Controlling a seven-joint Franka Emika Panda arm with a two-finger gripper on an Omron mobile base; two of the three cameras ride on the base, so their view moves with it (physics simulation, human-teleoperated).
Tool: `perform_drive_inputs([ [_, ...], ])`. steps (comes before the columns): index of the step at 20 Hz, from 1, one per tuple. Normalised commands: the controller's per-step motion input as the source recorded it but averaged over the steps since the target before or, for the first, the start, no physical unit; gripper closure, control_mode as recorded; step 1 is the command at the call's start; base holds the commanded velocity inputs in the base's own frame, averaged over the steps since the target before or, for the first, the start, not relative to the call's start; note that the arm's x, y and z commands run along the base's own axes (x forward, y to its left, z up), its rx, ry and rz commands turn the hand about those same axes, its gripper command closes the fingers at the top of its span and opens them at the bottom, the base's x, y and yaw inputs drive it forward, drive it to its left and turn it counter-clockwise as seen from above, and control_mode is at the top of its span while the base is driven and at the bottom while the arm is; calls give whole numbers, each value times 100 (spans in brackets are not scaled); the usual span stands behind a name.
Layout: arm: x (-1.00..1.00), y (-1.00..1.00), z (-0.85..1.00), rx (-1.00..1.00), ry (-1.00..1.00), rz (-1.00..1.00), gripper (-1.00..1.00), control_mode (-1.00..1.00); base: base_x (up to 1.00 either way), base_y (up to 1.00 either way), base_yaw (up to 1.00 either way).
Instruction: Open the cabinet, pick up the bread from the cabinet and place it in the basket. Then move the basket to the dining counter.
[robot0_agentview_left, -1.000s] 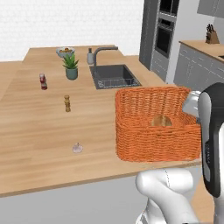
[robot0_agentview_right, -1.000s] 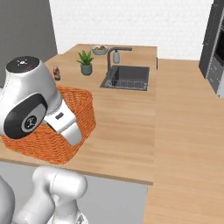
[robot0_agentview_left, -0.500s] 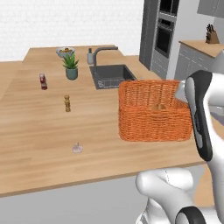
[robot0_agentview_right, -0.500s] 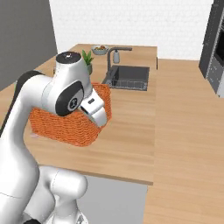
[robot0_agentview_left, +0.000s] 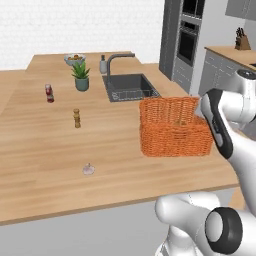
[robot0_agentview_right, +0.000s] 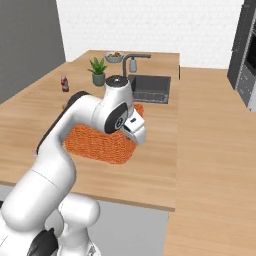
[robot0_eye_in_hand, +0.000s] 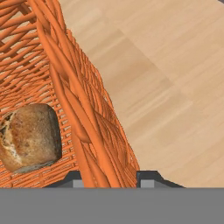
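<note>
Gripper: two small dark finger tips of the white arm's gripper (robot0_eye_in_hand: 109, 178), one on each side of the right end wall of the boxy orange woven wicker basket (robot0_agentview_left: 174, 127); jaws narrowed onto that wall, so the basket is gripped by its rim.
Basket position: on the very broad light-wood dining counter (robot0_agentview_left: 60, 150), near its front right edge, just in front of the dark inset sink (robot0_agentview_left: 130, 86); whether its base touches the wood or hangs just above cannot be told.
Bread: small tan-brown rounded loaf (robot0_eye_in_hand: 28, 136) lying on the basket floor, close to the gripped wall.
Step in hand (judged): setting the basket down on the counter; bread already loaded.
Handling advice: keep the basket level so the loaf does not roll; lower until the base sits flat, well inside the counter edge; only then spread the jaws and lift straight up, clear of the weave.
Risk: a one-wall grip may tip the far side; a finger tip may snag in the wicker on release.
Mid-counter items: small pale garlic bulb nearer the front edge, brown pepper mill (robot0_agentview_left: 76, 118), red can (robot0_agentview_left: 49, 92).
Far items: potted green plant (robot0_agentview_left: 81, 76), fruit bowl (robot0_agentview_left: 74, 59), curved faucet (robot0_agentview_left: 116, 60).
Hidden or unclear: finger tips cut off by the lower edge in the hand view; arm covers the basket's right end and the grip point in both base views.
</note>
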Motion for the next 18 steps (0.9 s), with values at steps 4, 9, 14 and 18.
perform_drive_inputs([
  [4,50,0,-68,0,-5,1,100,-100,0,0,0],
  [9,12,1,-68,-1,-3,4,100,-100,0,0,0],
  [14,1,0,-63,0,0,3,100,-100,0,0,0],
  [18,4,0,-35,0,0,0,100,-100,0,0,0],
])
